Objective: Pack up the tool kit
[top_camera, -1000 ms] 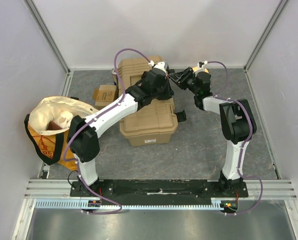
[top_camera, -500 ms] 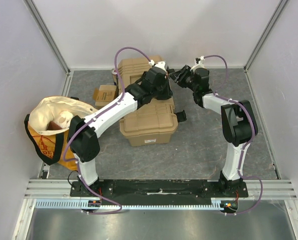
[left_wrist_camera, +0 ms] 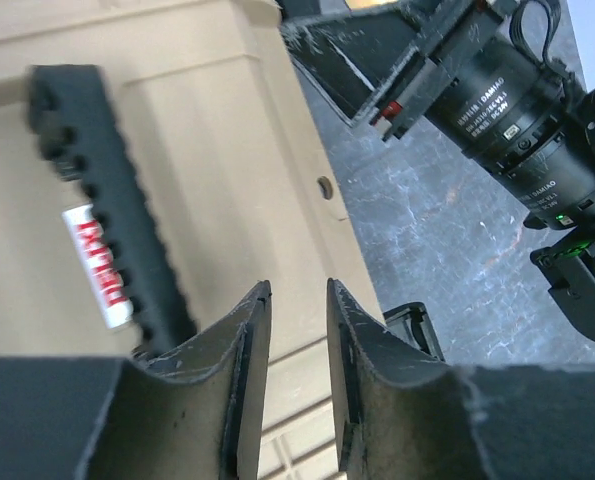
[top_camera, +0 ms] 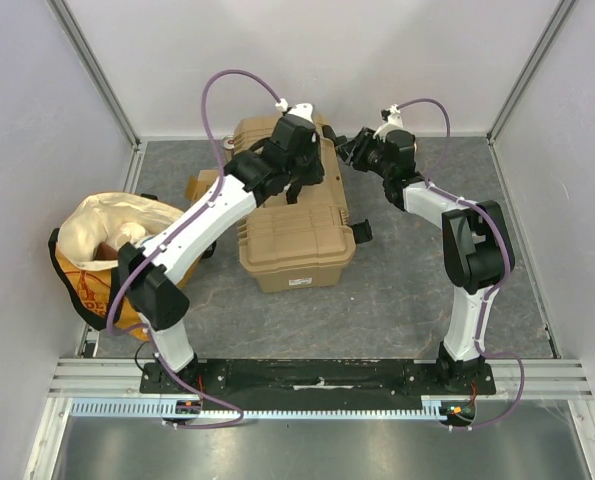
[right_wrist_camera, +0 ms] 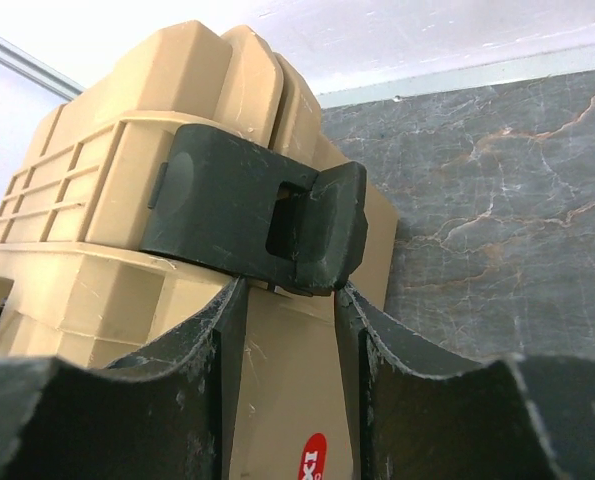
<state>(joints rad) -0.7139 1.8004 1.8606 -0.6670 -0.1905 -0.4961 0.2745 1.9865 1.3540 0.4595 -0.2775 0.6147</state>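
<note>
Grey mat (top_camera: pixel 402 295): toolbox (top_camera: pixel 299 228) runs 12 to 6; right gripper (top_camera: pixel 346 150), parted, brackets its 1 o'clock latch (right_wrist_camera: pixel 257 210); left gripper (left_wrist_camera: pixel 297 290) empty, slightly ajar.

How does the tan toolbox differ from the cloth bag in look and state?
The toolbox is tan, hard and boxy; the cloth bag is cream and yellow, soft and slumped. The toolbox has its lid down, while the bag gapes open. Both rest on the grey table.
</note>
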